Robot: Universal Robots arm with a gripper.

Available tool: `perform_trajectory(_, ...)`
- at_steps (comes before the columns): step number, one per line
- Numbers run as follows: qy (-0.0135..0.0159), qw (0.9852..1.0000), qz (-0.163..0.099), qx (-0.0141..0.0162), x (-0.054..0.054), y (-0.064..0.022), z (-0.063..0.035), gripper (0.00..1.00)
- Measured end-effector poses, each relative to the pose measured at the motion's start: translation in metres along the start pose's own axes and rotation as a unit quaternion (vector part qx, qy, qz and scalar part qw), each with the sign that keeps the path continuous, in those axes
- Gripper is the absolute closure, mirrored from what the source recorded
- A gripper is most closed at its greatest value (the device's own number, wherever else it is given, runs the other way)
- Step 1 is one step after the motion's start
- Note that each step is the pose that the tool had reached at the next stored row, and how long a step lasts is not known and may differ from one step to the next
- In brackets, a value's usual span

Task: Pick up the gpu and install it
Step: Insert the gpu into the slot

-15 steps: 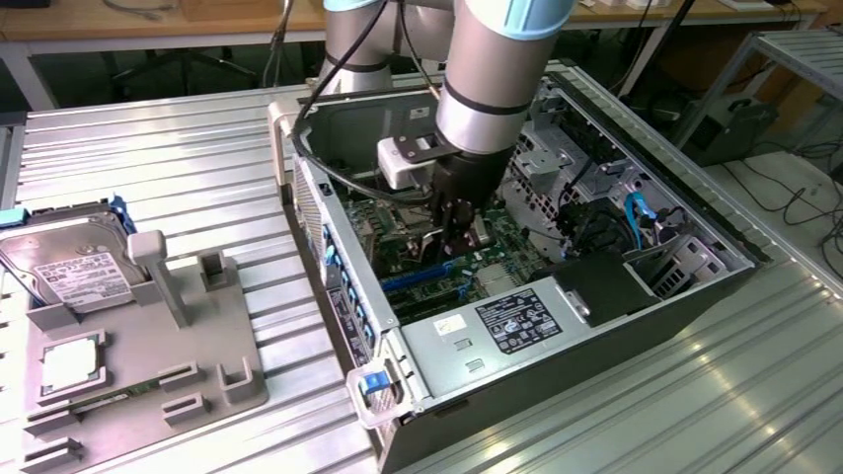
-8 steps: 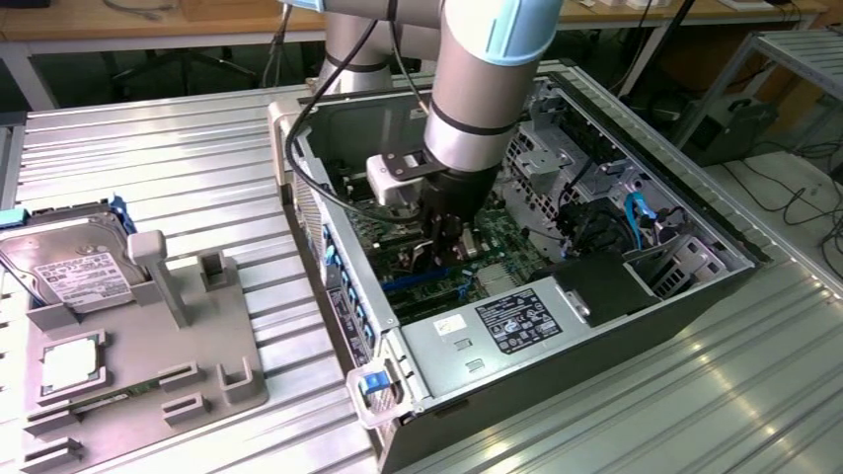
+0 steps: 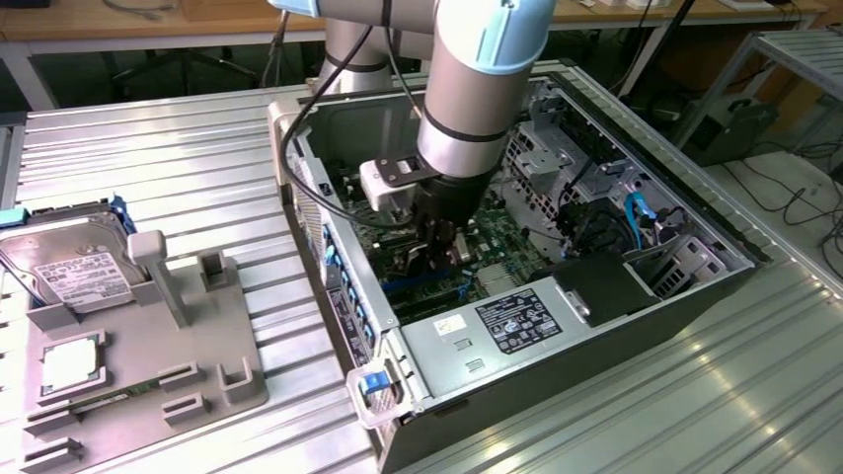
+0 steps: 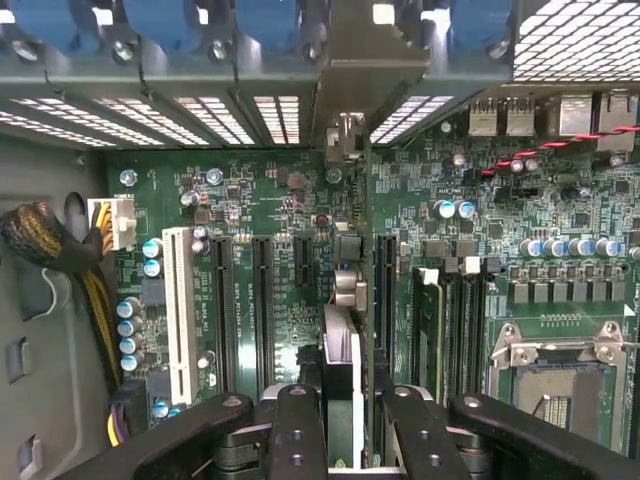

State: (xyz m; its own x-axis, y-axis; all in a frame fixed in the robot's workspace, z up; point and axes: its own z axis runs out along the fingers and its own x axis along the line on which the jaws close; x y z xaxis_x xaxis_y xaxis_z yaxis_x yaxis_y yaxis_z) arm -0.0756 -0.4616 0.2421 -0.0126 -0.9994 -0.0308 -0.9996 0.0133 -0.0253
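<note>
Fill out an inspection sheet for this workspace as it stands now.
Surface: ribbed metal table, carrying the open computer case and a grey fixture tray.
Job's things: gpu held edge-on over the motherboard slots.
Clutter: hard drive and processor chip on the tray.
Grippers: gripper shut on the gpu, inside the case.
Cables: blue cables in the case; black arm cable.
Surroundings: benches and floor cables behind.

Ribbed metal tabletop [image 3: 172, 168] all around, wooden desks [image 3: 79, 25] along the back wall, cables [image 3: 804, 202] trailing over the floor on the exterior view's right.
</note>
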Motion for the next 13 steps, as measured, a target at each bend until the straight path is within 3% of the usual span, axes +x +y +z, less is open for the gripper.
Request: perform_trajectory(13, -0.0005, 1.0000, 0.000, 0.0000, 0.0000, 0.0001, -0.0007, 0.72)
